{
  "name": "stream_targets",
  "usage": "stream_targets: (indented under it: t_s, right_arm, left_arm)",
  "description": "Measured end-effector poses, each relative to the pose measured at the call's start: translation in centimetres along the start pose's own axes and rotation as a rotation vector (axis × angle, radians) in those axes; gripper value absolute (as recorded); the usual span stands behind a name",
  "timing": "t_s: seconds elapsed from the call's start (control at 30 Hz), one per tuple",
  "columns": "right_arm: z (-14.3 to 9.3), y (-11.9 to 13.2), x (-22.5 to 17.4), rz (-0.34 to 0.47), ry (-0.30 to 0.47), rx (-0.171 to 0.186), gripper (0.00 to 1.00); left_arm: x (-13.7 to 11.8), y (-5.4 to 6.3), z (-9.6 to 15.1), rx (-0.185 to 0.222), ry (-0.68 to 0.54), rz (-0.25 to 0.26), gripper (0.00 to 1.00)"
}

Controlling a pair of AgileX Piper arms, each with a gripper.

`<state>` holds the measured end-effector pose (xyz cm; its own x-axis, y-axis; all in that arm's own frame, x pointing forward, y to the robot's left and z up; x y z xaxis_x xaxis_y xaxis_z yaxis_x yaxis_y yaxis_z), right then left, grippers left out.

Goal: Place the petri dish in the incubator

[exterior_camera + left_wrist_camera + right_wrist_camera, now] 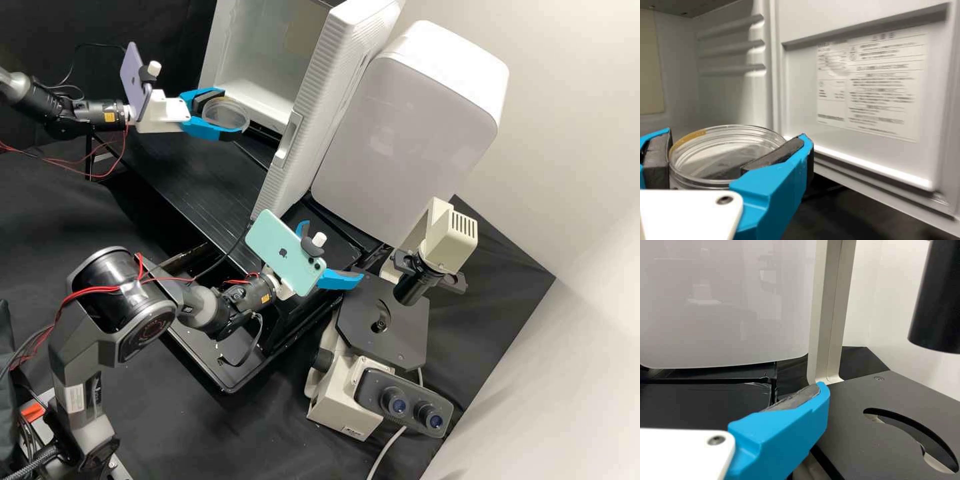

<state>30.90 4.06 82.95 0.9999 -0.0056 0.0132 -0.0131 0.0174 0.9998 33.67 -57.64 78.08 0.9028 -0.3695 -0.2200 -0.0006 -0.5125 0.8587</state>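
A clear round petri dish point(225, 112) hangs in the air just in front of the white incubator point(257, 60), level with its floor. My left gripper point(230, 115) is shut on the dish, one blue finger on either side. In the left wrist view the dish point(720, 150) sits between the dark pads point(772, 156), with the incubator's ribbed inner wall point(730, 65) ahead and the open door's inner face point(865, 85) beside it. My right gripper point(330, 253) stands open and holds nothing, above the near edge of the microscope stage point(880, 405). Both of its blue fingers point(790, 425) show.
The incubator door point(327, 100) swings open toward the bench's middle. A large white housing point(413, 127) stands to its right. A microscope point(373, 393) with a black stage point(387, 327) sits at the front right. A black tray point(220, 200) runs along the bench below the arms.
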Motion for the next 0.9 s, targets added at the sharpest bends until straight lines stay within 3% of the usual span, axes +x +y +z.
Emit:
stream_targets:
  t_s: [0.17,0.3,0.47,0.8,0.9]
  right_arm:
    - [0.0,0.0,0.0,0.000,0.000,0.000,1.00]
    - [0.0,0.0,0.0,0.000,0.000,0.000,1.00]
    - [0.0,0.0,0.0,0.000,0.000,0.000,1.00]
    - [0.0,0.0,0.0,0.000,0.000,0.000,1.00]
    - [0.0,0.0,0.0,0.000,0.000,0.000,1.00]
  left_arm:
    - [2.8,-0.2,-1.1,0.015,0.064,-0.028,0.00]
    - [4.7,-0.5,-1.9,-0.010,0.117,-0.052,0.00]
    - [6.8,-0.5,-2.8,0.011,0.160,-0.066,0.00]
    - [10.3,1.0,-4.0,-0.023,0.239,-0.036,0.00]
    - [11.0,1.5,-4.1,-0.009,0.244,-0.016,0.00]
